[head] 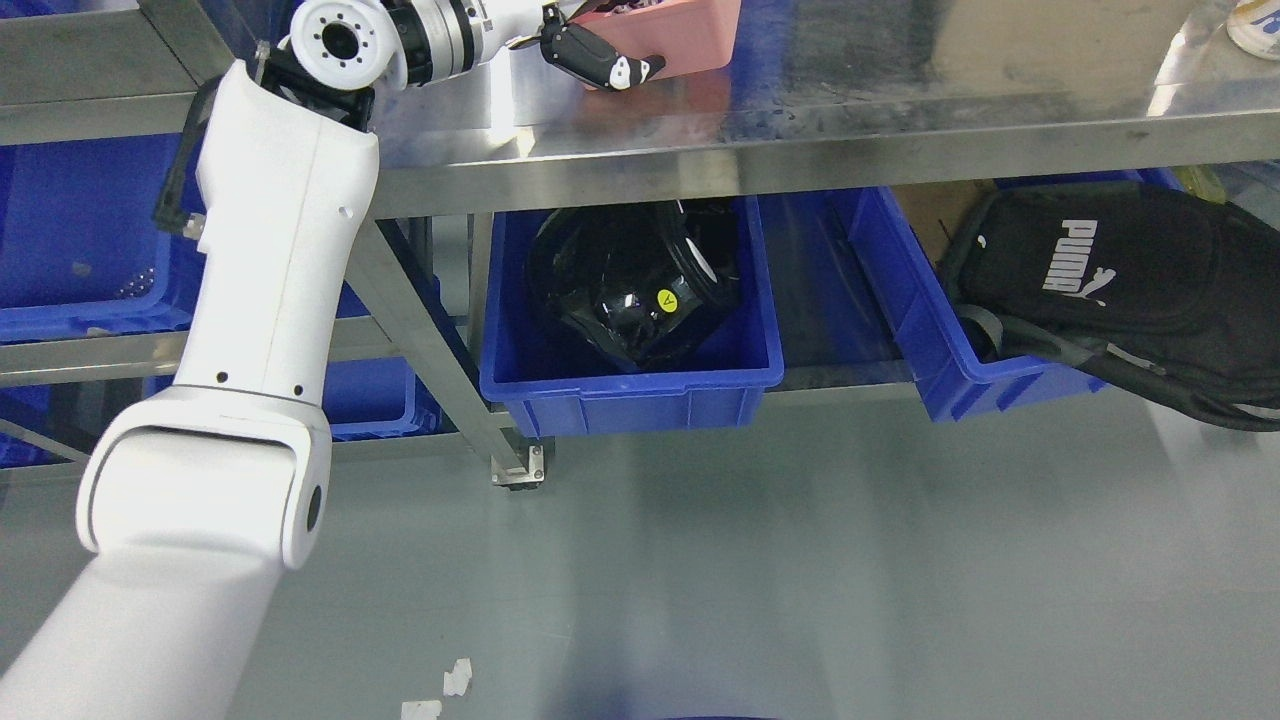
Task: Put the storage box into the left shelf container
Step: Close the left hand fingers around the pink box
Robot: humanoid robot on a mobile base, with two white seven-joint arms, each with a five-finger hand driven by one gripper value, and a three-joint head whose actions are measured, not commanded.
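Note:
A pink storage box (690,35) sits on the steel table top (900,100) at the top edge of the head view, partly cut off. My left arm rises from the lower left, and my left hand (600,55) is at the box's near left side, with black fingers (615,70) curled against its wall. Blue shelf containers (80,250) stand on the lower shelf at the left, behind my arm. My right arm does not show.
Under the table a blue bin (630,385) holds a black wrapped object (630,290). Another blue bin (930,330) at the right holds a black bag (1110,280). A steel table leg (430,340) stands between bins. Grey floor lies below, with white scraps (455,680).

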